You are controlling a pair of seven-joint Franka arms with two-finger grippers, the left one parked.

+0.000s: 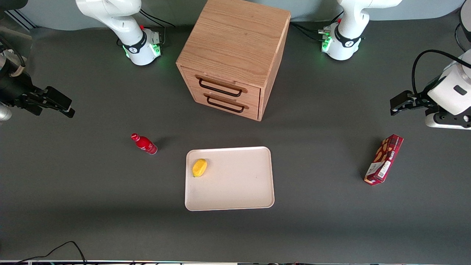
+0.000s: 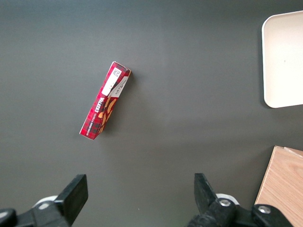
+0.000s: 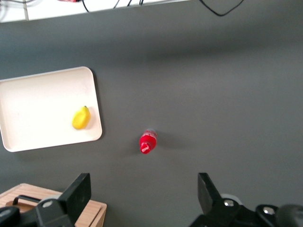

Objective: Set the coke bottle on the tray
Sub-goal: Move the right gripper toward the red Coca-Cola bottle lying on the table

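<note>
Dark grey tabletop (image 1: 331, 221); small red coke bottle (image 1: 144, 144) upright beside cream rectangular tray (image 1: 235, 198). Black two-finger gripper (image 1: 55, 103), frame's left edge, spread wide, empty. Approach pending: descend, straddle bottle.

No legible lettering on any object.

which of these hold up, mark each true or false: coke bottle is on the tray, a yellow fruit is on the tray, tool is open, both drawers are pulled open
1. The coke bottle is on the tray. False: it stands on the table beside it.
2. A yellow fruit lies on the tray. True.
3. The tool is open, high above the bottle. True.
4. Both drawers of the wooden cabinet are pulled open. False: both are closed.
</note>
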